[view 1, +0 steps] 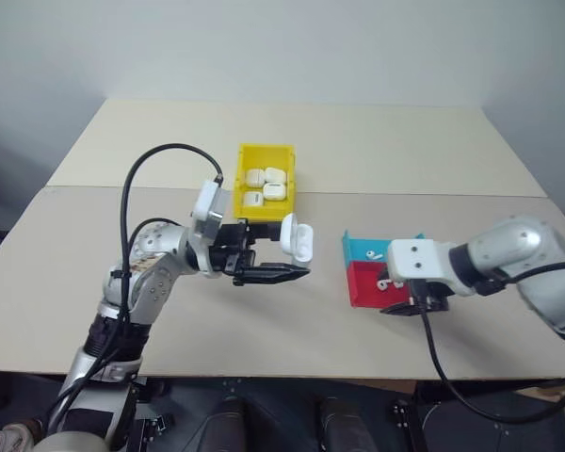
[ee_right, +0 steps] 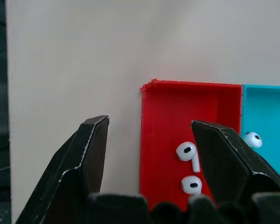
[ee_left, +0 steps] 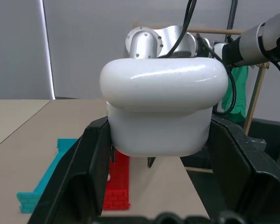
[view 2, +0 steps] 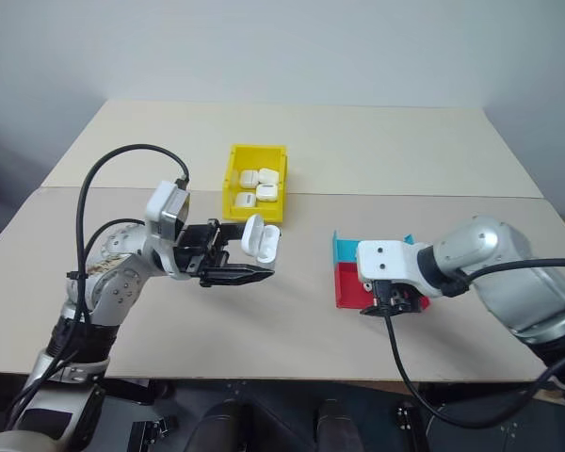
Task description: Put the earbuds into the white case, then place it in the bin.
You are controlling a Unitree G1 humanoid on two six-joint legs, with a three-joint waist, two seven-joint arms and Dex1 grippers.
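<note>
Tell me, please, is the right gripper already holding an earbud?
No. In the right wrist view the right gripper is open above the tray's red half, with the earbuds lying loose in it.

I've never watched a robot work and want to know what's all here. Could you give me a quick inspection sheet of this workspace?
Surface: beige table, a seam across it.
Job's things: white case, lid open, held above the table; earbuds in the red half and the teal half of the tray; yellow bin behind.
Clutter: four more white cases in the bin.
Hands: left hand shut on the white case; right hand open above the tray's red half.
Cables: black cable looping over the left arm; another hanging from the right.
Surroundings: plain pale wall.
</note>
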